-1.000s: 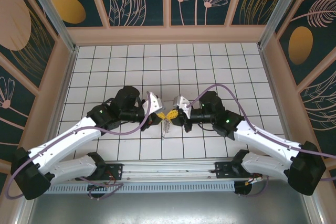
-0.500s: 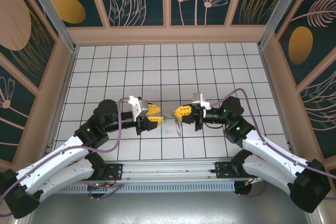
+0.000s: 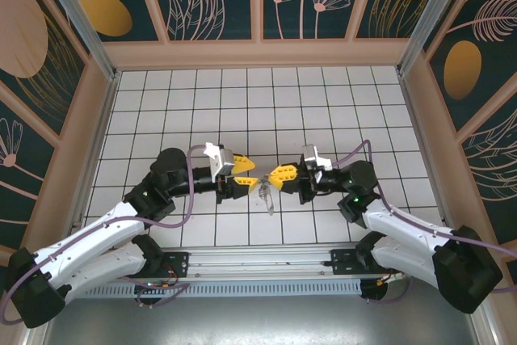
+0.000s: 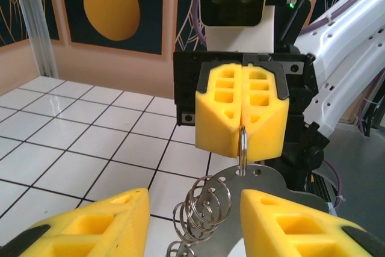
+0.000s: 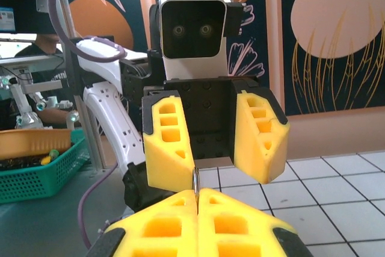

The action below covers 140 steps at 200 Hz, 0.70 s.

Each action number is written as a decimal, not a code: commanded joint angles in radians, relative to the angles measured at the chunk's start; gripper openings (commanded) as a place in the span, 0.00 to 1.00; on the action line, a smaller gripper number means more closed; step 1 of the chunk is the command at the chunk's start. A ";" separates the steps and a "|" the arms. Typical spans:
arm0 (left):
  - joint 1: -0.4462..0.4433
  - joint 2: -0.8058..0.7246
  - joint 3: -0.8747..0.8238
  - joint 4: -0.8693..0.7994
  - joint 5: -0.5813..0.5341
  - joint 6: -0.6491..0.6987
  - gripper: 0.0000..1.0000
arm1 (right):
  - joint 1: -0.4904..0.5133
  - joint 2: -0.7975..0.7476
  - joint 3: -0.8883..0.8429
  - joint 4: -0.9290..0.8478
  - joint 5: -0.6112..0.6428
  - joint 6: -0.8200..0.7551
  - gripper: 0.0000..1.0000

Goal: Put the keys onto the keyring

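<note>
Hanging from the right gripper [image 3: 275, 175], the keyring [image 3: 266, 196] is dangling between the two arms over the near middle of the tiled table [image 3: 323, 103]. The right gripper is clenching its yellow fingers flat together, pinching the keyring's thin silvery top ring edge-on in the seam between them.

In the left wrist view the right gripper [image 4: 242, 118] is facing the camera head-on. The top ring [image 4: 242, 144] is sticking out below its fingertips, and the flat grey keyring [image 4: 267, 176] is hanging under that. A row of small rings [image 4: 201, 203] is bunching along the keyring's left edge.

The left gripper [image 3: 250, 173] is standing released, jaws apart and gripping nothing, pointing tip to tip at the right gripper from just beside it. Its two fingers [image 4: 96, 227] are flanking the lower part of the keyring, with the small rings lying in the gap between them; whether either finger is touching the metal I cannot tell.

In the right wrist view the left gripper [image 5: 213, 142] is gaping straight ahead, while the right gripper [image 5: 197, 209] is showing the top ring [image 5: 196, 179] rising from its closed seam. The keyring's lower end is hanging clear of the table.
</note>
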 commanded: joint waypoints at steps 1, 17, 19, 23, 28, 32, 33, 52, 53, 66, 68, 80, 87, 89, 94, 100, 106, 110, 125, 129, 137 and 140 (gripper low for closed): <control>-0.002 -0.010 0.030 0.058 0.036 -0.010 0.43 | -0.007 0.026 -0.017 0.220 0.006 0.075 0.00; -0.001 -0.011 0.031 0.056 0.041 -0.009 0.43 | -0.007 0.046 -0.022 0.257 0.013 0.088 0.00; -0.001 -0.011 0.033 0.056 0.041 -0.010 0.43 | -0.007 0.048 -0.023 0.259 0.013 0.089 0.00; -0.002 -0.010 0.033 0.056 0.042 -0.008 0.43 | -0.007 0.052 -0.024 0.264 0.014 0.091 0.00; -0.002 -0.010 0.034 0.056 0.043 -0.008 0.43 | -0.007 0.057 -0.026 0.271 0.018 0.091 0.00; -0.003 -0.009 0.036 0.056 0.044 -0.007 0.43 | -0.006 0.058 -0.027 0.275 0.020 0.091 0.00; -0.003 -0.008 0.035 0.056 0.044 -0.007 0.43 | -0.007 0.059 -0.028 0.276 0.021 0.091 0.00; -0.002 0.002 0.041 0.060 0.052 -0.002 0.43 | -0.007 0.070 -0.029 0.287 0.030 0.091 0.00; -0.002 0.002 0.041 0.061 0.052 -0.002 0.43 | -0.007 0.070 -0.029 0.288 0.030 0.091 0.00; -0.003 0.011 0.040 0.075 0.060 -0.005 0.43 | -0.007 0.079 -0.031 0.301 0.035 0.095 0.00; -0.002 0.013 0.040 0.076 0.060 -0.005 0.43 | -0.007 0.081 -0.031 0.304 0.036 0.094 0.00; -0.001 0.020 0.041 0.088 0.065 -0.005 0.42 | -0.007 0.090 -0.031 0.315 0.039 0.096 0.00; -0.003 0.024 0.042 0.094 0.067 -0.006 0.42 | -0.007 0.096 -0.031 0.322 0.038 0.101 0.00; -0.003 0.024 0.042 0.097 0.068 -0.005 0.42 | -0.007 0.098 -0.030 0.324 0.038 0.101 0.00; -0.003 0.028 0.043 0.102 0.069 -0.005 0.42 | -0.006 0.103 -0.030 0.329 0.037 0.103 0.00; -0.004 0.033 0.046 0.106 0.074 -0.006 0.42 | -0.005 0.110 -0.028 0.337 0.038 0.105 0.00; -0.003 0.039 0.050 0.108 0.080 -0.005 0.42 | -0.006 0.116 -0.031 0.343 0.039 0.108 0.00; -0.003 0.043 0.053 0.109 0.085 -0.005 0.42 | -0.006 0.119 -0.031 0.347 0.040 0.109 0.00; -0.003 0.057 0.062 0.106 0.093 0.001 0.42 | -0.005 0.128 -0.032 0.357 0.044 0.110 0.00; -0.002 0.059 0.064 0.106 0.095 0.003 0.42 | -0.005 0.131 -0.033 0.361 0.045 0.110 0.00; -0.003 0.062 0.065 0.107 0.098 0.003 0.42 | -0.006 0.135 -0.032 0.366 0.048 0.111 0.00; -0.003 0.063 0.067 0.108 0.099 0.003 0.42 | -0.005 0.136 -0.031 0.367 0.048 0.111 0.00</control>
